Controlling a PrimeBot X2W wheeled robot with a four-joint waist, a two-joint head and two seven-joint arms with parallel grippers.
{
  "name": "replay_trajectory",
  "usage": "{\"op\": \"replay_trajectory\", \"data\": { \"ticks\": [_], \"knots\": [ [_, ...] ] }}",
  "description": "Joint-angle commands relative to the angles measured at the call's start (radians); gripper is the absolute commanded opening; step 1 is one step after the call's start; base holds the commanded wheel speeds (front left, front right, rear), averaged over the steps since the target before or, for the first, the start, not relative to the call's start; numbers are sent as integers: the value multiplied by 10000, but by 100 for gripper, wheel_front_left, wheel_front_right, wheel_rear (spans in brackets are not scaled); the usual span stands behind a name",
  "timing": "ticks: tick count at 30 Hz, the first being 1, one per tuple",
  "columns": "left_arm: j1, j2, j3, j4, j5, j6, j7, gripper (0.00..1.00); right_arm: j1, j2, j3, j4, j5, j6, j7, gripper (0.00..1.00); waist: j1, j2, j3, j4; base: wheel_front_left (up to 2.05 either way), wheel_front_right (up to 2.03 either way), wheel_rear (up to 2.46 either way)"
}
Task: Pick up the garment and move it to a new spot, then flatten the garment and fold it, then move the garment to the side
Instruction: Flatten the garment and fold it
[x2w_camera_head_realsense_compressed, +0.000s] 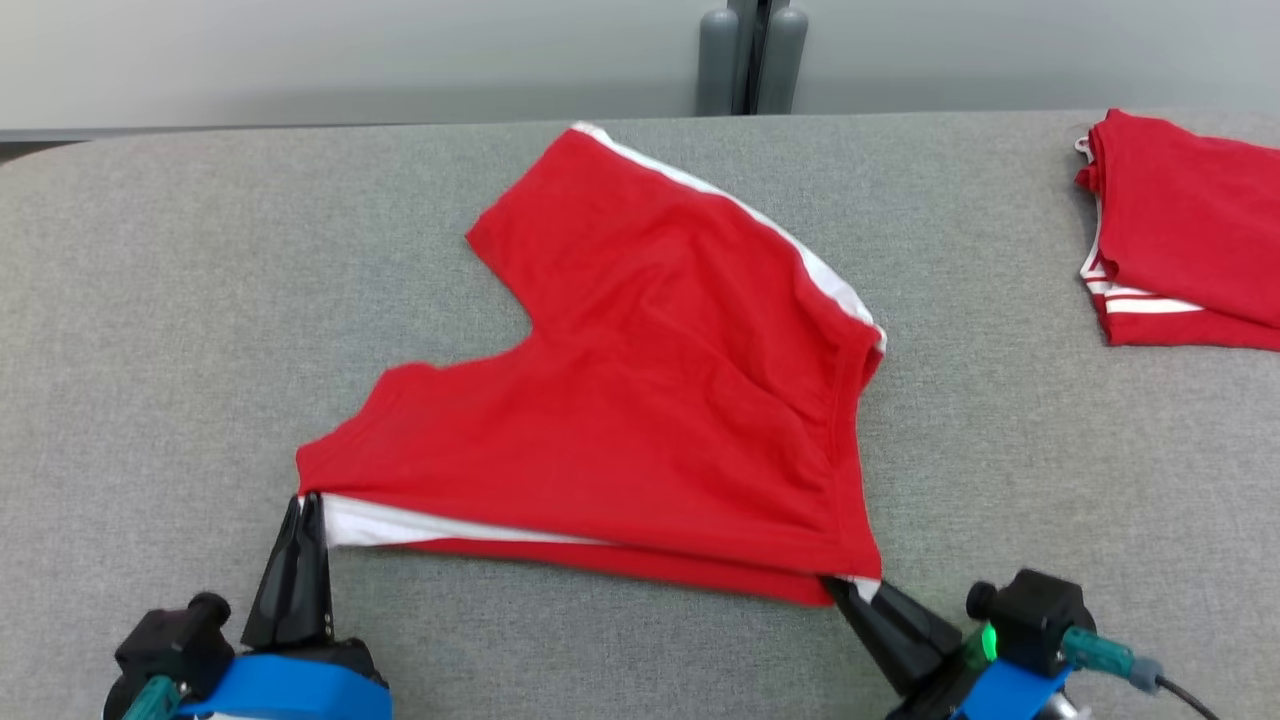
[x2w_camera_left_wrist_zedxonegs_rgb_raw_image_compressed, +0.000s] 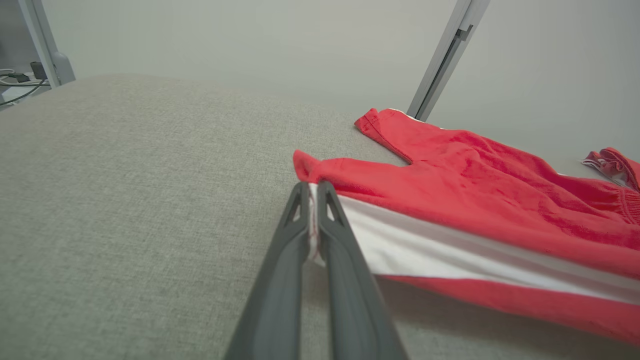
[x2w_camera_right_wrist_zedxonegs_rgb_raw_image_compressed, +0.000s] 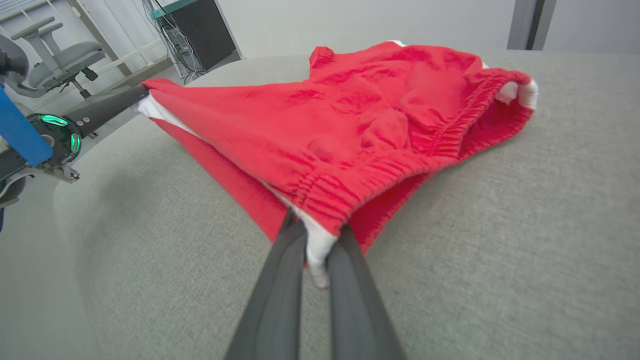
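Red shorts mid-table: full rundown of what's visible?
The red shorts look like soft knit cotton, with white side stripes and a gathered elastic waistband. They lie mostly spread on the grey table. The left tool pinches the near leg hem, the right tool the near waistband corner.

Soft matt red cloth shorts (x2w_camera_head_realsense_compressed: 640, 400) on a grey woven-fabric table (x2w_camera_head_realsense_compressed: 150, 300) — rough, matt weave.
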Motion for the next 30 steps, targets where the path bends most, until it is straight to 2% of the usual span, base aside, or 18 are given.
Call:
{"op": "replay_trajectory", "data": {
  "ticks": [1,7,14,25,30],
  "knots": [
    [307,-65,158,-226,100,89,-49,0,539,-19,-166,-264,23,-2,156,0,2,-1,-169,-47,0,0,0],
    [1060,-176,144,-566,229,129,-48,0,1649,226,-621,-1202,-147,-1,669,0,2,-1,-448,-25,0,0,0],
    [614,82,-50,-546,455,-56,98,0,1839,595,-1015,-1685,-389,-1,1016,0,2,-1,-533,-35,0,0,0],
    [-1491,1050,-217,-609,978,-482,755,0,665,975,-1230,-1917,-746,-1,916,0,2,-1,308,-621,0,0,0],
    [-2917,1554,-209,-471,1157,-716,1235,0,-289,1261,-1291,-1702,-831,-1,651,0,2,-1,1021,-1126,0,0,0]
  ]
}}
